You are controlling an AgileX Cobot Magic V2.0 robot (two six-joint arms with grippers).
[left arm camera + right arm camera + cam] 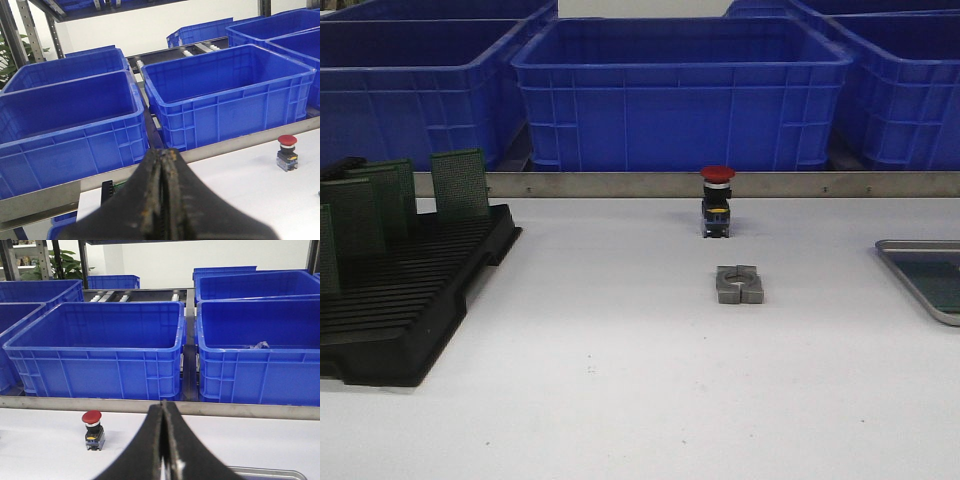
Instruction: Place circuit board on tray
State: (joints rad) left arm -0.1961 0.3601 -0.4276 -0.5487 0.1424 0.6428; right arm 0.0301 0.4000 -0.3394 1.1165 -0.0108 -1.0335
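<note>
Both grippers are sitting fully closed with nothing between the fingers. The left gripper (162, 165) is showing its two dark fingers pressed flat together, and the right gripper (163, 412) is doing the same, tips meeting in a thin seam. Neither arm is showing up in the front view at all.

Moving outward, the circuit boards (459, 183) are standing upright on edge in the black slotted rack (405, 300) at the left of the white table (620, 400), green faces looking toward the camera, long axis running vertical. I'm counting about four or five, but the ones at the far left are getting cut off by the frame edge, so the count is shaky.

The tray (910, 262) is lying at the far right edge of the table, well apart from the rack, and only its left side is visible. There's something dark greenish on its floor that I can't make out.

Between them, a red push button (717, 200) is standing near the metal rail (620, 184), with a small grey metal block (739, 284) just in front of it. Blue crates (680, 90) are lining the back.
</note>
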